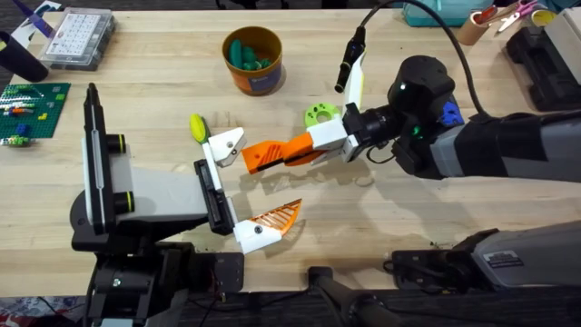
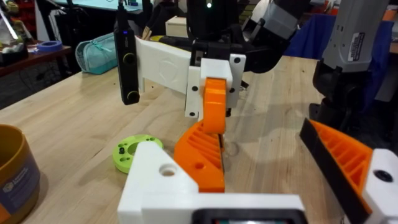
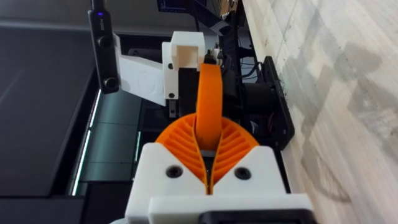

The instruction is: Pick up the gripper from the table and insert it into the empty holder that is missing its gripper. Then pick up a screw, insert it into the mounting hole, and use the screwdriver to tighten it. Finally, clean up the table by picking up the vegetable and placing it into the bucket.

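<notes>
Orange gripper point(image 1: 272, 155), overhead, sits clenched in the right gripper point(image 1: 313, 145), tip at three o'clock of the bare holder point(image 1: 227, 143); left wrist shows the mounting hole point(image 2: 168, 169) still empty; left gripper point(image 1: 238, 189) released; screw, vegetable remain

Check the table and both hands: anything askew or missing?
The left hand carries a ribbed orange finger on one white mount only; its other white plastic wedge mount is bare, its dark hole empty. The right hand grips the solid bright-orange plastic finger beside it, not yet seated.
</notes>
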Motion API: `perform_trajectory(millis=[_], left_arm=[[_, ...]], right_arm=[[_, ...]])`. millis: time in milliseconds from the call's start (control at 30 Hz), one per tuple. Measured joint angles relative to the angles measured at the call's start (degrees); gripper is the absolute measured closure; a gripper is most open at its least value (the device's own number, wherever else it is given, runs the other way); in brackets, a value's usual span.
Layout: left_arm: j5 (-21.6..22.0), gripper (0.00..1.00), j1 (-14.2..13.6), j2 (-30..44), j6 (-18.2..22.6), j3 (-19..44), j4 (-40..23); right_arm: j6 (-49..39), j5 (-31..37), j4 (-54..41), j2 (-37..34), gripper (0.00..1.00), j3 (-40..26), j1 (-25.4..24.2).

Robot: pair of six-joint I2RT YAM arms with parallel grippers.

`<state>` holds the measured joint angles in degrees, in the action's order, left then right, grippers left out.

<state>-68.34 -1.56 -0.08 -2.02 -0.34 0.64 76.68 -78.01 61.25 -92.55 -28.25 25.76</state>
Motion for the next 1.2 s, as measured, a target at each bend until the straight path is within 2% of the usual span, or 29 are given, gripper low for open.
perform_trajectory(millis=[467, 933, 1200], left_arm=[[0.46, 0.016, 0.0, 0.11, -0.07, 0.59, -0.67], [0.46, 0.016, 0.0, 0.11, -0.09, 0.59, -0.72], [0.46, 0.016, 0.0, 0.11, -0.09, 0.59, -0.72]], right_arm=[[0.07, 0.12, -0.76, -0.01, 0.988, 0.02, -0.04], [2.67, -5.63, 0.87, 0.04, 0.987, 0.02, -0.04], [9.14, -4.96, 12.26, 0.78, 0.988, 0.07, -0.04]])
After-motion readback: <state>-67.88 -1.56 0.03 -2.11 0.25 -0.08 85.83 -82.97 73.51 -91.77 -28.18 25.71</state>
